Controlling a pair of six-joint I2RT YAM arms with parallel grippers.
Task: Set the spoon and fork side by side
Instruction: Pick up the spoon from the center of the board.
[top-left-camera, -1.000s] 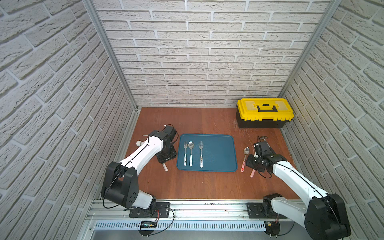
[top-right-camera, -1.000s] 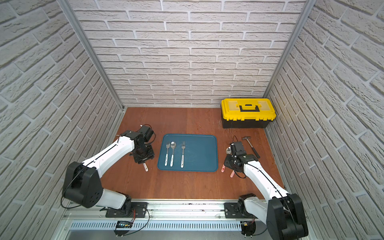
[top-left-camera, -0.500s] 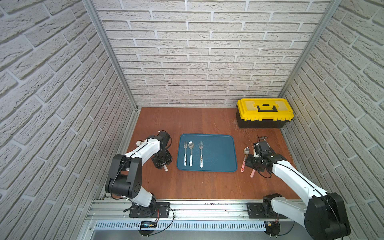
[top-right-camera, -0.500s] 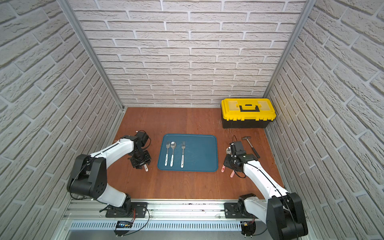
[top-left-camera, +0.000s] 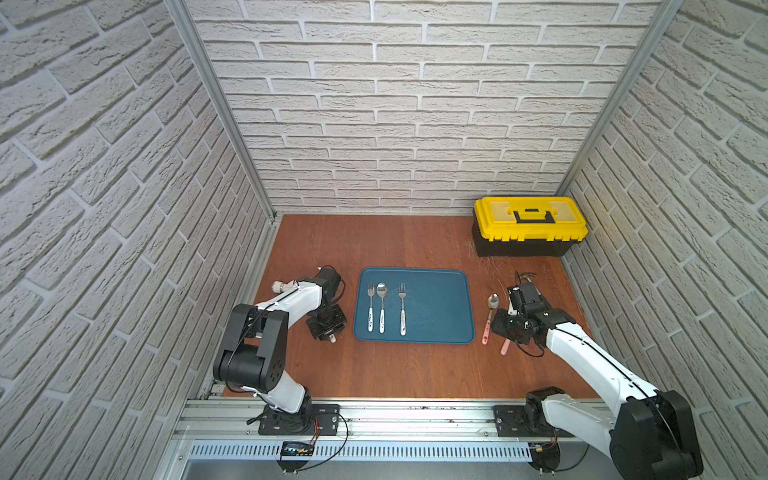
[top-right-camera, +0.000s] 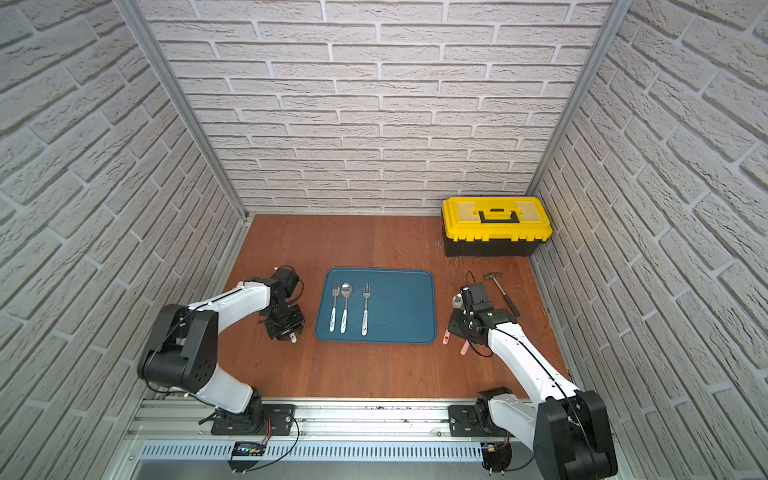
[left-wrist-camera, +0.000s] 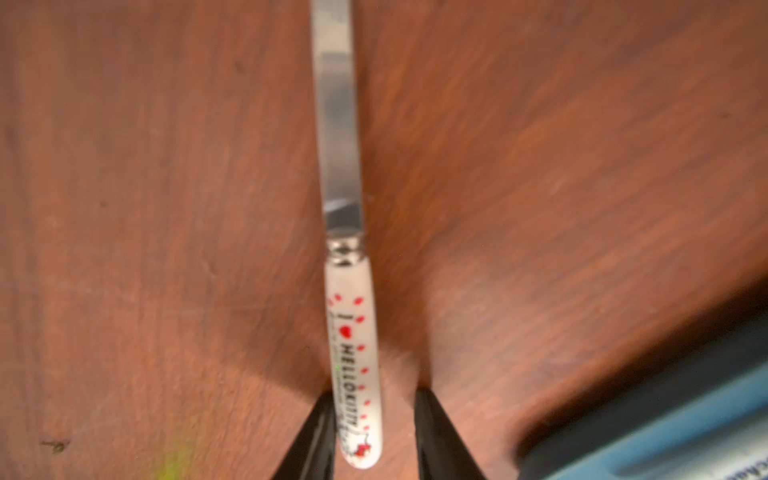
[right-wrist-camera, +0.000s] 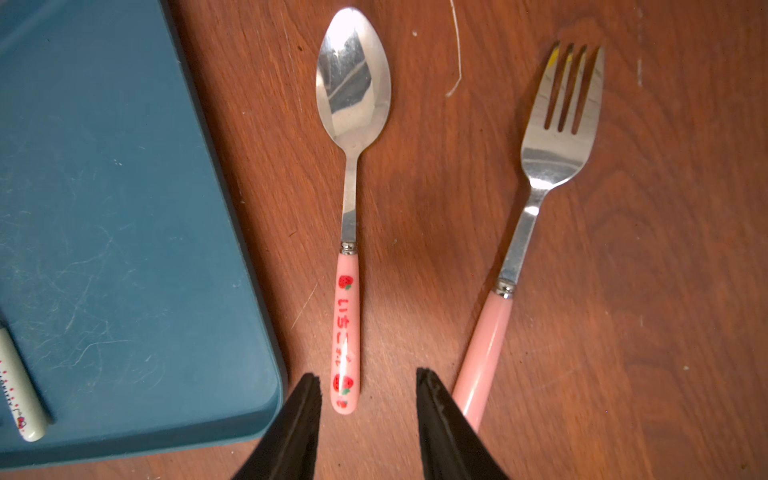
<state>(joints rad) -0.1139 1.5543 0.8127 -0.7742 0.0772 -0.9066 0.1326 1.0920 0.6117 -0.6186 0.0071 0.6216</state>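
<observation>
Tabletop of reddish wood bears a rectangular teal plastic tray. To its right, the right gripper, jaws parted and empty, straddles the handle end of the pink-handled steel spoon, with the pink-handled steel fork just outside. To the tray's left, the left gripper, jaws parted, brackets a white-handled steel utensil. All look light, stiff and slippery, so pinch the handles.
</observation>
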